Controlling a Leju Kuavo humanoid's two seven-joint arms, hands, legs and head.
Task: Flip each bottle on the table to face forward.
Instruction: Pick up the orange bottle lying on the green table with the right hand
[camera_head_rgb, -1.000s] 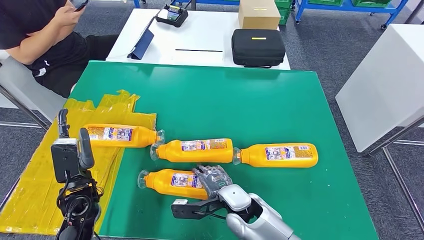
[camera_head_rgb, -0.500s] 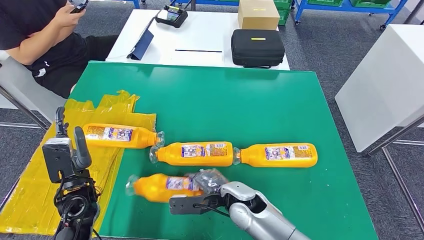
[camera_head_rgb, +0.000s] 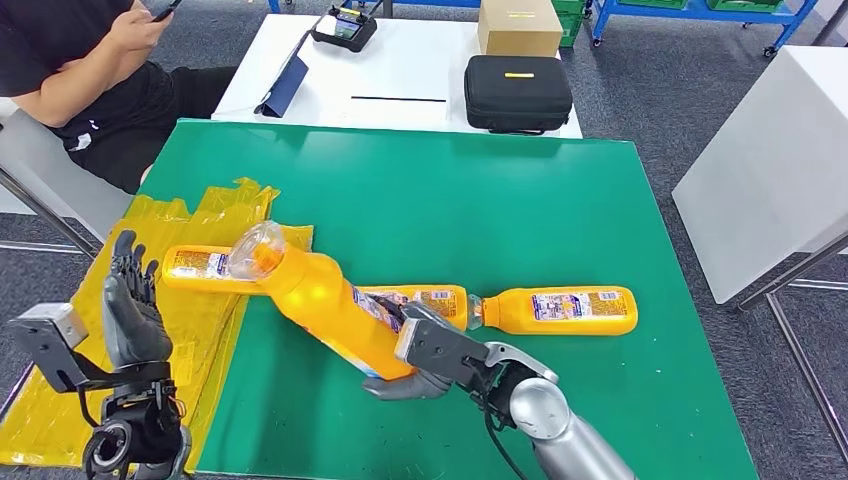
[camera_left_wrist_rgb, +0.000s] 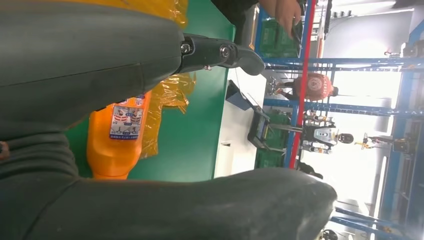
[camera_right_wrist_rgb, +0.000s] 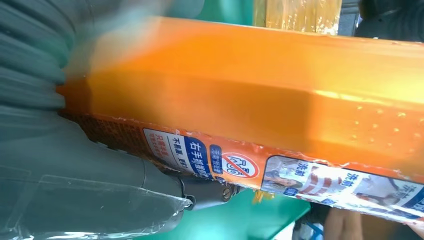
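The bottle (camera_head_rgb: 325, 308) I was working on was clear of the table (camera_head_rgb: 560, 200), gripped near its base in my right hand (camera_head_rgb: 440, 360) and tilted with its neck up toward my left; by my reckoning its flip was only half made. Three more lay flat: the left bottle (camera_head_rgb: 200, 268) on the yellow plastic sheet (camera_head_rgb: 60, 390), the middle bottle (camera_head_rgb: 435, 297), and the right bottle (camera_head_rgb: 575, 308), all label-up. My left hand (camera_head_rgb: 128, 312) stood empty, fingers apart, above the yellow sheet on the table's left side. Bare green beside my right hand, near the table's front edge, offered room
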